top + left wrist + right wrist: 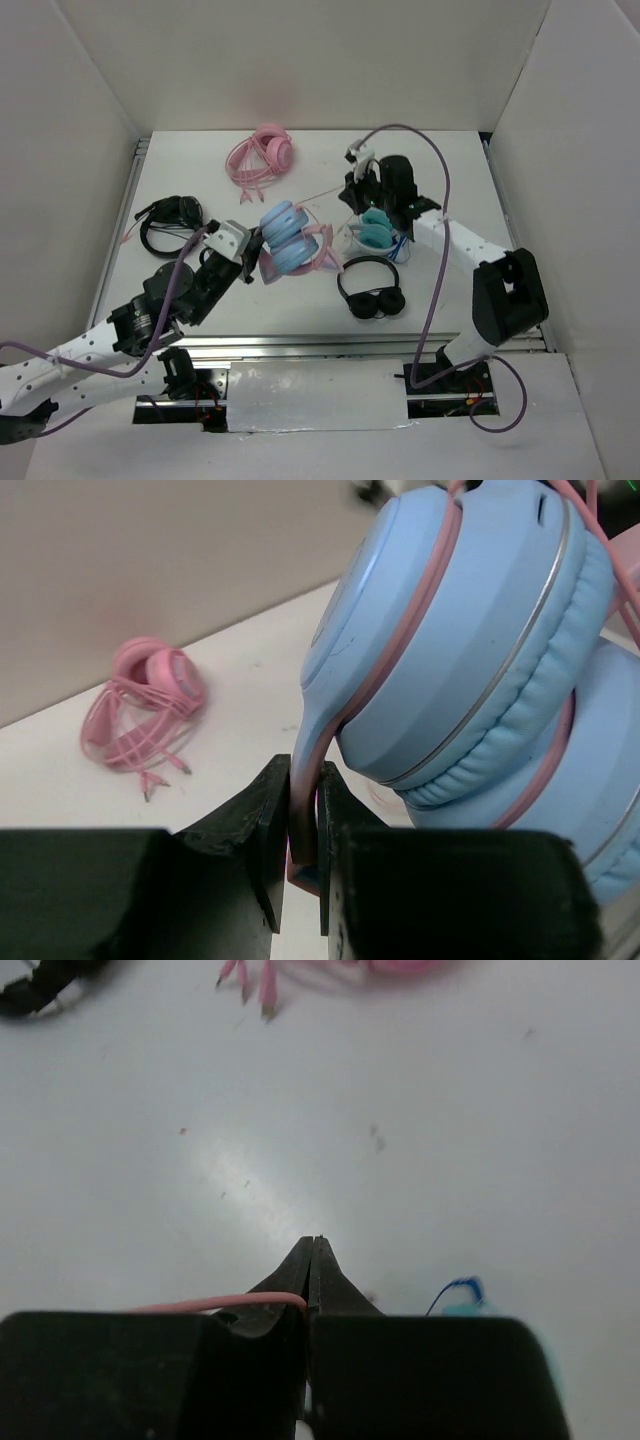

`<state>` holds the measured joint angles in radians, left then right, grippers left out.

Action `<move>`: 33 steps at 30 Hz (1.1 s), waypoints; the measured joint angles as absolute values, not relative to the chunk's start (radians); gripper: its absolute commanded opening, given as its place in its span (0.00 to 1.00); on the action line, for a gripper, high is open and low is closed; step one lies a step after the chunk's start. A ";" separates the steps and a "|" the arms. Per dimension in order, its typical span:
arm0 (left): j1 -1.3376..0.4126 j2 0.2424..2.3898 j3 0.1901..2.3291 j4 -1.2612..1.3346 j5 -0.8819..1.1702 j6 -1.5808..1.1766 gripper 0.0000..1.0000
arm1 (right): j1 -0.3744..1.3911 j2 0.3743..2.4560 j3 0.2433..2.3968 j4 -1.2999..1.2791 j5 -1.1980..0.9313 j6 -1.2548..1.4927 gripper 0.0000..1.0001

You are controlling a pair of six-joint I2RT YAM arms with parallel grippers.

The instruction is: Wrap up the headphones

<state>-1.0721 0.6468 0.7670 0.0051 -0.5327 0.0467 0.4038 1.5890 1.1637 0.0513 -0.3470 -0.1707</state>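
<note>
Mid-wrap: our left gripper (303, 825) clamps the headphones (470, 650); at two o'clock, our right gripper (312, 1260) pinches the cable (200, 1306) taut — some loops look wound, more to go.

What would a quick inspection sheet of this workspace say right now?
Surface: white table.
Job's things: blue headphones, their pink cable.
Clutter: pink headphones, left black headphones, near black headphones, teal headphones.
Grippers: left gripper shut on the blue headphones; right gripper shut on the pink cable.
Cables: purple cable arching over the right arm.
Surroundings: white walls.
</note>
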 measured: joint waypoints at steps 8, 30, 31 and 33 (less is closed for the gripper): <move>-1.000 0.955 1.074 0.008 -0.847 -0.069 0.00 | 0.544 1.309 0.749 0.217 -0.301 -0.002 0.00; -0.649 1.278 1.066 -0.299 -0.651 -0.311 0.00 | 0.935 0.971 0.672 0.323 0.429 -0.403 0.00; -0.665 1.278 1.049 -0.299 -0.632 -0.289 0.00 | 0.924 0.989 0.695 0.327 0.426 -0.443 0.00; -0.706 1.278 1.016 -0.300 -0.576 -0.256 0.00 | 0.891 1.021 0.751 0.318 0.385 -0.516 0.00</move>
<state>-0.7059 1.2778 1.0164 -0.3000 -0.5758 -0.2558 0.8913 1.0210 0.7513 0.3183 0.3847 -0.5159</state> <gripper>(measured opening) 0.247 0.005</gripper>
